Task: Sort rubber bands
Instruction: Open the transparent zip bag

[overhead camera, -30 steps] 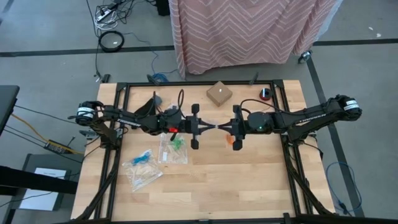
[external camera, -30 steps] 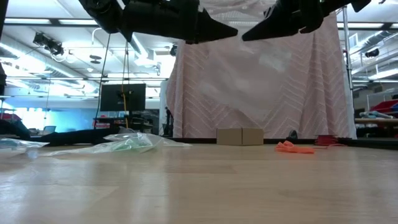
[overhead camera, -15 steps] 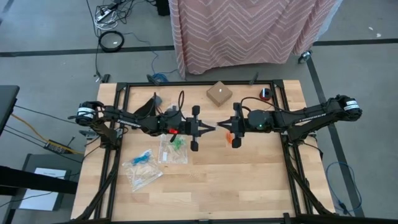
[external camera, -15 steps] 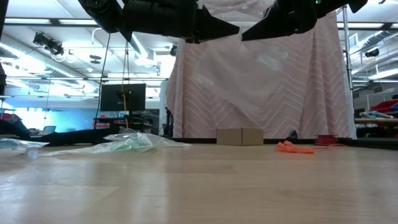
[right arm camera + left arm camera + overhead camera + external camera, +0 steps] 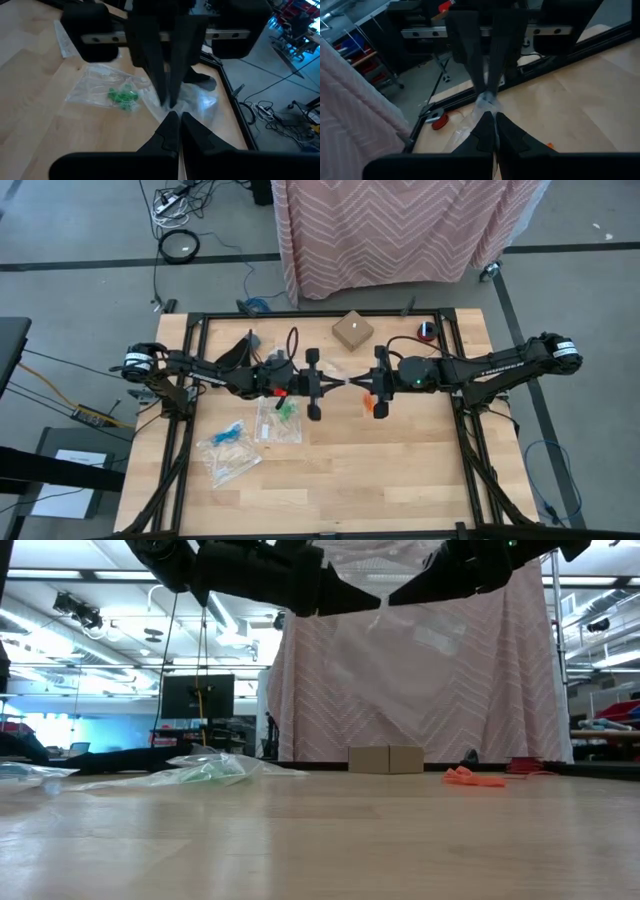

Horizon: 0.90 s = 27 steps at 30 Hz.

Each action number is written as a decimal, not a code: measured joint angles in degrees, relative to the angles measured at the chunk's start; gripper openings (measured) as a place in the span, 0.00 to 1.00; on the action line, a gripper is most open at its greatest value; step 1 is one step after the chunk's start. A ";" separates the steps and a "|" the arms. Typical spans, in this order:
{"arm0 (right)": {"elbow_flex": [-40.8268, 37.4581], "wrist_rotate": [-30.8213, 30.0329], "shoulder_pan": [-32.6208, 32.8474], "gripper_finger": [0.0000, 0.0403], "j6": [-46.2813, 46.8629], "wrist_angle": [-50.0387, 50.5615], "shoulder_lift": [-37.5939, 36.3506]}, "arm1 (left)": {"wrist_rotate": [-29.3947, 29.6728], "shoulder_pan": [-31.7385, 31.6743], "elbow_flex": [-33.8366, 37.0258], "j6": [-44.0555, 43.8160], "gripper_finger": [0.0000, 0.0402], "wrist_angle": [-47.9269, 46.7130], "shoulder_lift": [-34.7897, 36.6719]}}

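Both arms meet tip to tip high over the middle of the table. My left gripper [image 5: 340,383] and my right gripper [image 5: 353,383] are each shut on a small crumpled clear zip bag [image 5: 487,101] between them. Loose orange rubber bands [image 5: 370,405] lie on the table under the right gripper. Green rubber bands [image 5: 122,95] lie inside a clear bag [image 5: 280,420] flat on the table, and blue ones [image 5: 230,432] lie in another bag beside it. My left gripper pinches a crumpled bit of the clear bag [image 5: 489,108] between its two fingertips, coming nearly level from the table's left. The bag is lifted clear of the table. Which edge of the bag it has, I cannot tell. My right gripper pinches the same bag [image 5: 186,102] at its fingertips, coming from the table's right and slanting slightly down. Its tips face the left gripper's tips with only the bunched plastic between them.
A small cardboard box [image 5: 353,331] and a red and black roll [image 5: 427,332] sit near the far edge. A third clear bag [image 5: 232,465] lies at the near left. A black frame [image 5: 320,315] rims the table. The near right part of the wood shows bare.
Both arms stay in place over the table's middle. My left gripper has barely moved, and its fingertips still meet the right gripper's tips. The bag stays held between them.
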State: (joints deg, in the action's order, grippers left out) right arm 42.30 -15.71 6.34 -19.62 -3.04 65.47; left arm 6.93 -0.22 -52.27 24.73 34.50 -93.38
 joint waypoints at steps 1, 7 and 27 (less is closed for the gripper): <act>0.00 0.07 0.01 0.00 -0.05 -0.05 0.00 | 0.20 -0.04 0.00 0.32 0.03 0.10 0.02; 0.00 0.35 0.04 0.00 -0.12 -0.08 0.00 | 0.49 -0.04 0.00 0.33 0.03 0.49 0.00; -0.09 0.42 -0.40 0.00 -0.80 0.32 0.04 | 0.33 0.68 0.00 0.19 0.03 2.27 0.11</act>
State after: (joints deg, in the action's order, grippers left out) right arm 42.22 -15.29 5.93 -20.43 -2.72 65.52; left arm 7.26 0.47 -52.27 24.92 36.77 -93.27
